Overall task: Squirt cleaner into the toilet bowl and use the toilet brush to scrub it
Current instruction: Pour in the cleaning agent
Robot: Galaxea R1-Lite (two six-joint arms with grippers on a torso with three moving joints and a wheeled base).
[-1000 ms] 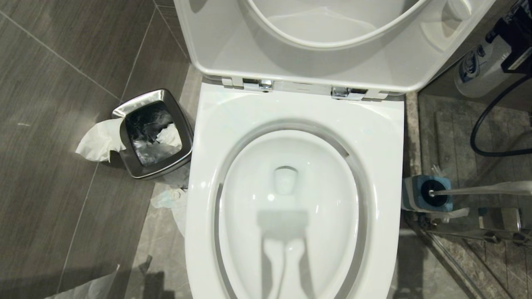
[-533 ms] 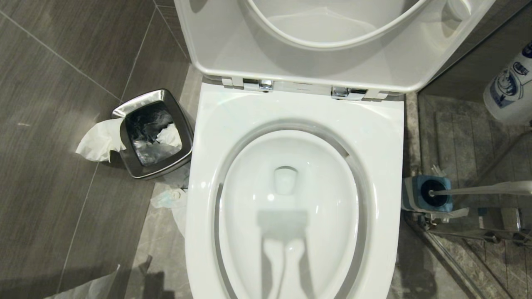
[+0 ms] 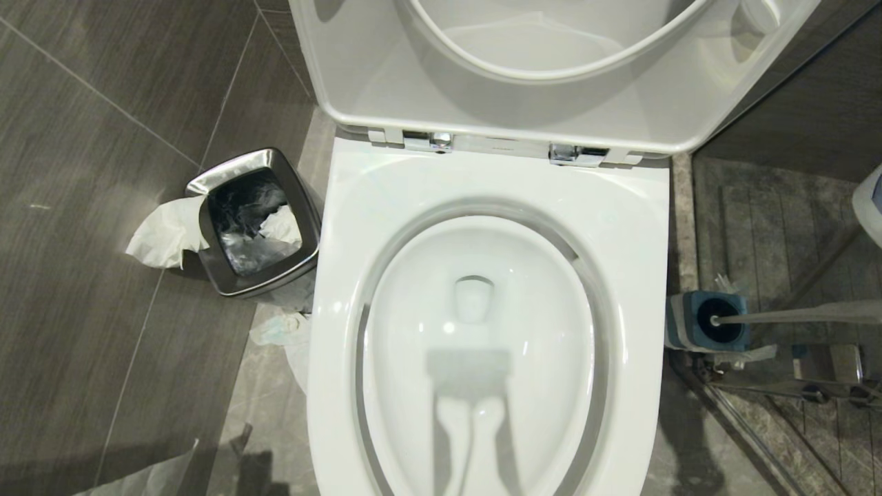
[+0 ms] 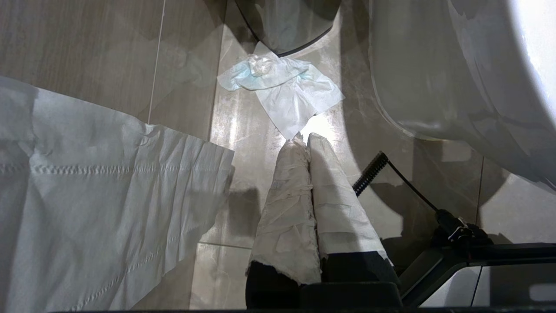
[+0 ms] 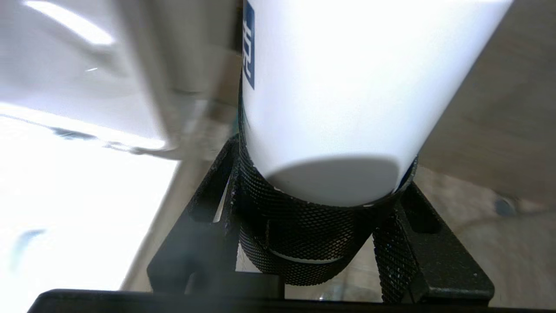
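The white toilet bowl [image 3: 496, 182] fills the head view, with seat and lid raised and clear water in the basin. My right gripper [image 5: 321, 204] is shut on a white cleaner bottle [image 5: 347, 87] with a blue label, black mesh covering the gripper's fingers. Only a sliver of that bottle [image 3: 871, 205] shows at the head view's right edge. The toilet brush [image 3: 799, 315] stands in its blue-topped holder [image 3: 689, 324] on the floor right of the bowl, its white handle pointing right. My left gripper [image 4: 304, 139], its fingers wrapped in white tape, hangs shut and empty over the floor beside the toilet's base [image 4: 434, 87].
A square steel waste bin [image 3: 227, 172] with tissue spilling out stands left of the bowl. Crumpled tissue [image 3: 279, 331] lies on the tiles below it. A large paper sheet [image 4: 87, 208] and a black cable [image 4: 369, 174] are near the left gripper. Metal fittings [image 3: 813, 393] sit to the right of the brush holder.
The cleaner bottle, held by my right gripper, has moved from the head view's upper right down and outward to the right edge. The gripper itself has left that view. Nothing else moved.
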